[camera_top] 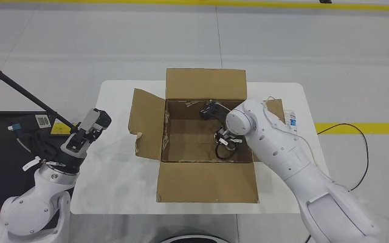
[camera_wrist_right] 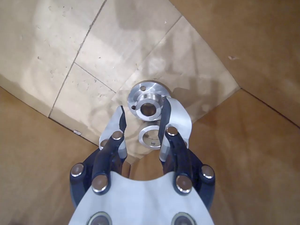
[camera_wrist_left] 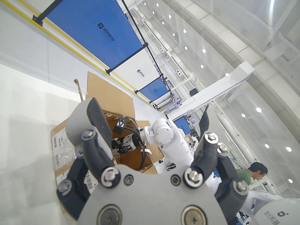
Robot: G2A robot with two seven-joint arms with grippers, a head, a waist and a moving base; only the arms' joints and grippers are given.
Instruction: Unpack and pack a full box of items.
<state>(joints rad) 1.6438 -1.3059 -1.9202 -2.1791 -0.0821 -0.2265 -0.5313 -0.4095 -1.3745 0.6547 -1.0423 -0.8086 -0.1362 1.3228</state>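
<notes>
Here, the right end effector point(camera_wrist_right: 142, 113), fingers spread, straddles a flanged hub point(camera_wrist_right: 150, 88) on the floor of the open box point(camera_top: 206, 182); a ring point(camera_wrist_right: 141, 138) lies just beside. The left end effector point(camera_wrist_left: 150, 110), also spread, hangs at the edge of the surface point(camera_top: 115, 182), apart from the box.

White table point(camera_top: 115, 121); black pole point(camera_top: 30, 95), perhaps tripod.

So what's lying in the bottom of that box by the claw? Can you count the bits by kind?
Flanged metal hub: 1
Plain metal ring: 1
Total: 2
</notes>
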